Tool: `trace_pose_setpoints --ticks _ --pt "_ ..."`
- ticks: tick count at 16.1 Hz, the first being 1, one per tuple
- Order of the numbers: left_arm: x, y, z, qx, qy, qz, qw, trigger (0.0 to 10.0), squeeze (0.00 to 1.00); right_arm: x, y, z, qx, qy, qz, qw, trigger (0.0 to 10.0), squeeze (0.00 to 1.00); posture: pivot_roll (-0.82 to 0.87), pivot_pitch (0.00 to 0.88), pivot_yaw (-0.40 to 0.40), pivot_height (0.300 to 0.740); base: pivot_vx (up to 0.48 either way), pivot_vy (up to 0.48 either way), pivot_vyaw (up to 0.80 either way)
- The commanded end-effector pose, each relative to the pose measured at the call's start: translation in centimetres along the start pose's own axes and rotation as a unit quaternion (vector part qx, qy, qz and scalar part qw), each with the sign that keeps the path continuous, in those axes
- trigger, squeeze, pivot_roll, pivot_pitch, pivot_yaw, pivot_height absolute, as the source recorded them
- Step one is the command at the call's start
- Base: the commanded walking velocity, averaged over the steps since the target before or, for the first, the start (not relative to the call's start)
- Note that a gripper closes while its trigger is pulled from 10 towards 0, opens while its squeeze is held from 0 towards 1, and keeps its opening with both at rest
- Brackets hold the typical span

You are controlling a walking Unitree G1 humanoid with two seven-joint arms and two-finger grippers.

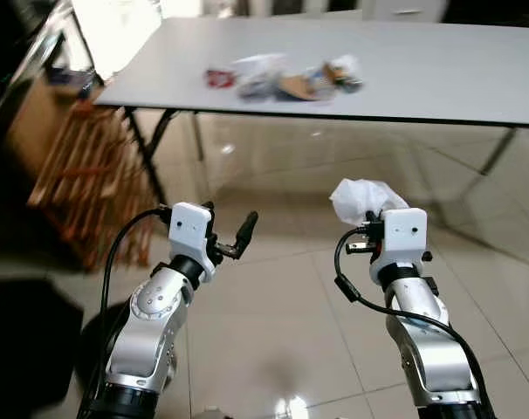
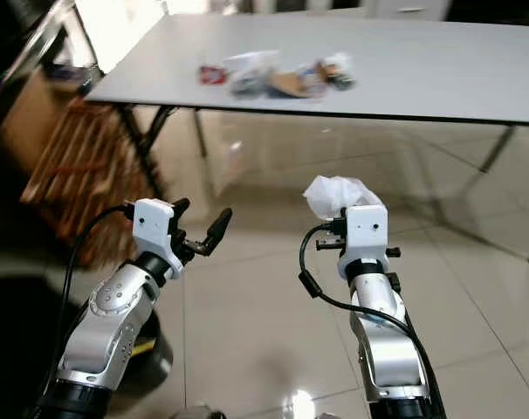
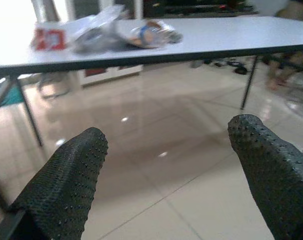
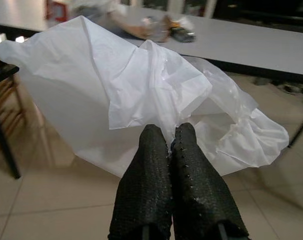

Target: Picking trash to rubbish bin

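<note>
Right gripper (image 4: 172, 137) sits at lower centre of the right wrist view, both black fingers pressed together and pinching a crumpled white bag (image 4: 141, 85). The bag billows out beyond the fingertips and hangs free in the air over the tiled floor (image 1: 273, 323). In the left eye view that bag shows as a white wad right of centre, just above the right wrist's white housing.

Left gripper (image 1: 234, 236) is up at left of centre in the left eye view, fingers spread apart with nothing between them. Through the left wrist view, one dotted finger (image 3: 66, 185) stands at lower left and the other at lower right, a wide gap of bare floor showing between.

Across the top of the frame runs a grey table (image 1: 439, 70) on dark legs. On it, upper centre, lies a heap of trash (image 1: 286, 77): clear wrappers, something brownish, and a small red pack (image 1: 219, 78) at the heap's left end. It is blurred, so the separate pieces are hard to tell apart. Both grippers are well short of the table, held low before it.

At the left edge, under the table's corner, stands a wooden rack (image 1: 85, 166) of orange-brown slats.
</note>
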State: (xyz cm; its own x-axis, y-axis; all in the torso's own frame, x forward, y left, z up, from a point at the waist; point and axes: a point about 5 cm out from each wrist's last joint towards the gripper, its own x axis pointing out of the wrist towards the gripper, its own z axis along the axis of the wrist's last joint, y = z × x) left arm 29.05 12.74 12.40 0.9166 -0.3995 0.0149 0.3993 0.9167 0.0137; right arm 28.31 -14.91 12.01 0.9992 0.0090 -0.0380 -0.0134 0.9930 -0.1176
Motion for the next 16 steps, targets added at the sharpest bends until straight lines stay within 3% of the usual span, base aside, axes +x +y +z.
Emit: trace_pose_setpoints --ticks 1,8,10,16 --pt "-0.13 0.28 -0.07 0.003 0.001 0.001 1.000 10.0 0.00 0.16 0.28 0.30 -0.005 -0.007 0.006 1.000 10.0 0.00 0.00 0.073 0.032 0.740 0.000 0.000 0.80" --pt "-0.18 0.41 -0.13 -0.005 0.004 0.001 1.000 10.0 0.00 0.11 0.40 0.07 -0.005 -0.003 0.006 1.000 10.0 0.00 0.00 0.077 0.038 0.740 0.000 0.000 0.80" --pt "-0.16 0.40 -0.16 -0.005 0.006 0.000 1.000 10.0 0.00 0.16 0.33 0.09 0.003 -0.003 0.003 1.000 10.0 0.00 0.00 0.078 0.038 0.740 0.000 0.000 0.00" --pt "-0.29 0.33 -0.32 -0.005 0.009 -0.002 1.000 10.0 0.00 0.12 0.30 0.00 0.004 -0.002 0.003 1.000 10.0 0.00 0.00 0.083 0.040 0.740 0.000 0.379 0.00"
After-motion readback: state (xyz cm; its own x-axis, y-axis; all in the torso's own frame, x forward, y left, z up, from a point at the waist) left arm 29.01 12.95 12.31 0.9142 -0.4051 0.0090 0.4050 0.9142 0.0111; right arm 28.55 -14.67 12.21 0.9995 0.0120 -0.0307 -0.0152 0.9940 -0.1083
